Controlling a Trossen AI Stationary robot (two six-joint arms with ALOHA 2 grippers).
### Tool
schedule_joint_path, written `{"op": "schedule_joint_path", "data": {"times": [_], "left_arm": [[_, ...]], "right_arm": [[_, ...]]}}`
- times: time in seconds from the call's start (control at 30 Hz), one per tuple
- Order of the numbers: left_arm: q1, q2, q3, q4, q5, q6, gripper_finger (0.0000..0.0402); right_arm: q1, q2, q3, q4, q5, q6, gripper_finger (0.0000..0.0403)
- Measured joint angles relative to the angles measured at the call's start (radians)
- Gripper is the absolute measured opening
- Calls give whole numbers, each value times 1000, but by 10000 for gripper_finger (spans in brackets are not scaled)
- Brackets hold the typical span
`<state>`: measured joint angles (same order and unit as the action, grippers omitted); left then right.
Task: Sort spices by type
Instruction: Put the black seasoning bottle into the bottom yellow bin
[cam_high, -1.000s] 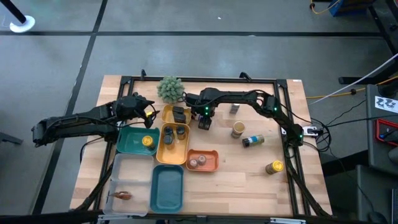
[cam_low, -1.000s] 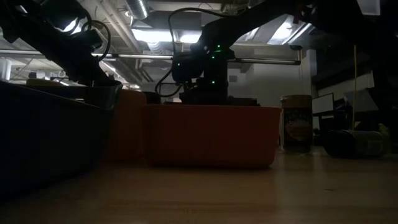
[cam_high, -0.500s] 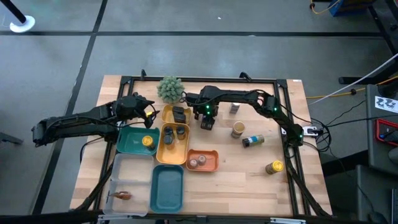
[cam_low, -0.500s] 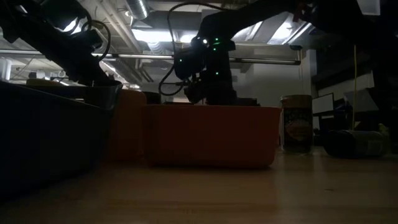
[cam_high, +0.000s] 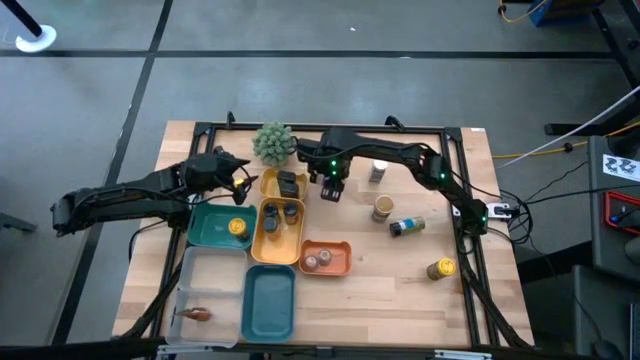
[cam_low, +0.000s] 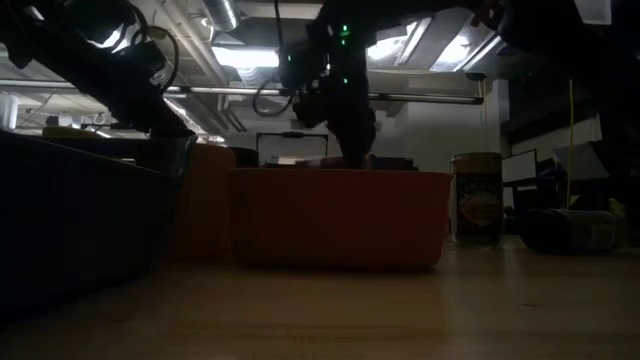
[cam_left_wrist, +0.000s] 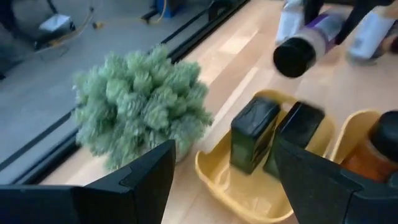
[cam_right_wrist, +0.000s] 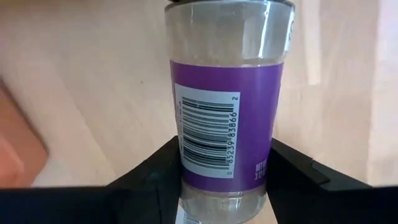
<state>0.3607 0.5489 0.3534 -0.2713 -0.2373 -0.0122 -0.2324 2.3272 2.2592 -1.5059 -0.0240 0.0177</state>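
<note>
Purple-labelled clear jar (cam_right_wrist: 227, 106) (dark cap) held aloft, other spice jars (cam_high: 408, 226) scattered on the table

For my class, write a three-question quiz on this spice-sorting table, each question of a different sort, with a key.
1. True or false: the right gripper is shut on a clear jar with a purple label.
2. Which tray holds the two black rectangular boxes? A) the small yellow plastic tray beside the fuzzy green plant; B) the orange plastic tray; C) the long teal plastic tray.
3. Fill in: the left gripper hangs open over the table's ____ side.

Key: 1 true; 2 A; 3 left.
</note>
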Motion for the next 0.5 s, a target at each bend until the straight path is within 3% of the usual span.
{"op": "schedule_joint_path", "data": {"times": [0.27,0.5], "left_arm": [[0,-40,0,116,262,99,263],[-7,-46,0,160,383,145,263]], "right_arm": [[46,-16,89,51,17,3,185],[108,-23,97,182,17,-2,188]]}}
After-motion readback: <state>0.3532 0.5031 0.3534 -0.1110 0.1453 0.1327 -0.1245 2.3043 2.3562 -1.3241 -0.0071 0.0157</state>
